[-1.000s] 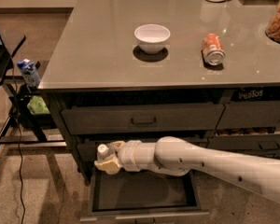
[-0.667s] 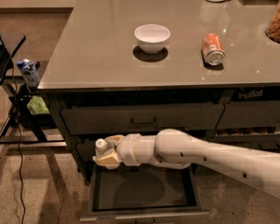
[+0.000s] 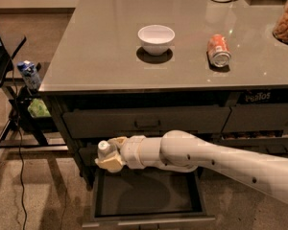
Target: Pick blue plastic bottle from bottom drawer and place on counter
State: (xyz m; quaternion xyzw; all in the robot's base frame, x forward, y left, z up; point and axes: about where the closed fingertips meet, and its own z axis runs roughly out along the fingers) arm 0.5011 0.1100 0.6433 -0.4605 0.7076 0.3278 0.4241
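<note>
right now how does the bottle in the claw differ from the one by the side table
The held bottle has a white cap; the side bottle has a blue cap and blue label. The held bottle is clamped in the claw, above the open bottom drawer; the side bottle stands free by the black side table. Both are small and cap-up.

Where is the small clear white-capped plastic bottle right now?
Camera view, lower left of centre: the small clear white-capped plastic bottle sits gripped in the claw, above the left side of the open dark bottom drawer, below the glossy grey counter.
</note>
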